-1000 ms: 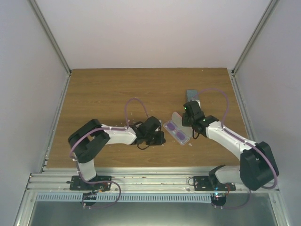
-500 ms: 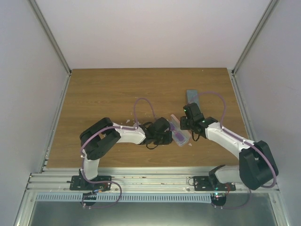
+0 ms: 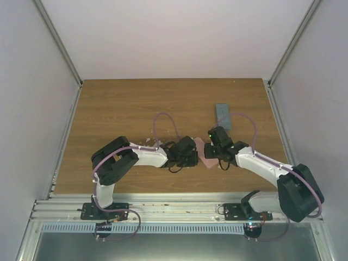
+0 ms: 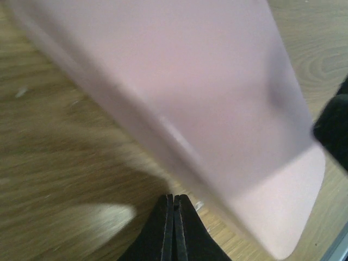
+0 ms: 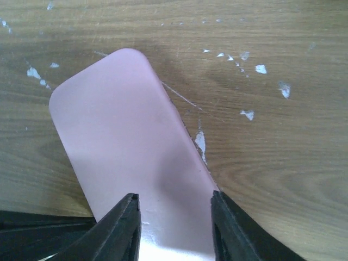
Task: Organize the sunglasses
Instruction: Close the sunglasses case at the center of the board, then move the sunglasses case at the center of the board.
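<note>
One pink case point(image 3: 204, 154) lies shut, likely half the job; my left pincer point(image 4: 174, 201) is pinched empty, my right pincer point(image 5: 174, 202) spread wide above it.

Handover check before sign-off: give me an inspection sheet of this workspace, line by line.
Surface: wooden table, worn, with white flecks near the work spot.
Job's things: pink case, apparently closed, lying flat between the grippers; no sunglasses show in any view.
Clutter: blue-grey case farther back, apart from the pink case.
Grippers: left gripper shut on nothing, tips close beside the pink case; right gripper open, fingers spread over the case's near end, contact unclear.
Cables: purple cables loop above both arms, off the cases.
Surroundings: white walls, metal frame posts, rail under the bases.
</note>
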Robot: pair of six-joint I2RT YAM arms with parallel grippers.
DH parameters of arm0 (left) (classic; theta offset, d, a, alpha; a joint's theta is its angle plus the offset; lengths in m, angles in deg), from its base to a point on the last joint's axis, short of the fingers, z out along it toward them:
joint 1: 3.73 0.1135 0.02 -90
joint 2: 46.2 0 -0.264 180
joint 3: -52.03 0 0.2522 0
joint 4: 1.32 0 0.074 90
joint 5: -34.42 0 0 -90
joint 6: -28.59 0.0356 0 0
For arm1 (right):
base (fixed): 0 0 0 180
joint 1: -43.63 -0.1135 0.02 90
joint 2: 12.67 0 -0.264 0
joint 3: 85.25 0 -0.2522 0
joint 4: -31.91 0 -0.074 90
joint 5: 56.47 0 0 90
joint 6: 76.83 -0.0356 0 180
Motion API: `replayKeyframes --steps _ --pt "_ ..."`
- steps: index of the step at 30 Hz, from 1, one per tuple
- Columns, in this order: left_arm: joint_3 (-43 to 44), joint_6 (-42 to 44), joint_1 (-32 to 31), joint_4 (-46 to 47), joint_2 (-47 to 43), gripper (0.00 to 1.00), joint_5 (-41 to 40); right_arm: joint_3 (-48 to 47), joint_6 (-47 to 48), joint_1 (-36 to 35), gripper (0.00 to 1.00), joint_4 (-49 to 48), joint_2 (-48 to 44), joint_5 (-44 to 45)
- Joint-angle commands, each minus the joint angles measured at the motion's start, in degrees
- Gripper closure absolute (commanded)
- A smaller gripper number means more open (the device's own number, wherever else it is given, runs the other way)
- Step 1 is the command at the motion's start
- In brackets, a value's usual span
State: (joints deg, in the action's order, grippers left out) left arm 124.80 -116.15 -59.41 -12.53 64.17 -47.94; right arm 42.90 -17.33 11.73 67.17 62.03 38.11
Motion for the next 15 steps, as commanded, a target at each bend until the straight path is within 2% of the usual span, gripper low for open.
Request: replayKeyframes --steps 1,4,6,12,15 --pt "-4.65 -0.5 -0.26 -1.39 -4.92 1.0 -5.96 -1.24 0.14 -0.22 0.59 1.23 -3.2 3.74" --pt "-7.95 0.1 -0.26 -2.07 -11.01 1.0 -9.14 -0.73 3.9 -0.2 0.38 -0.64 -4.19 3.54" --pt "-9.67 0.68 -0.03 -3.95 -14.77 1.0 -10.72 0.43 6.26 -0.16 0.27 -2.82 -3.74 2.04" --pt "-13.67 3.12 2.47 -5.38 -24.71 0.96 -10.43 1.43 5.36 -0.31 0.2 -4.05 -0.1 0.08" --pt "-14.94 4.25 4.52 -5.7 -27.82 0.94 -9.06 3.25 6.03 -0.4 0.07 -6.57 -0.09 -3.16"
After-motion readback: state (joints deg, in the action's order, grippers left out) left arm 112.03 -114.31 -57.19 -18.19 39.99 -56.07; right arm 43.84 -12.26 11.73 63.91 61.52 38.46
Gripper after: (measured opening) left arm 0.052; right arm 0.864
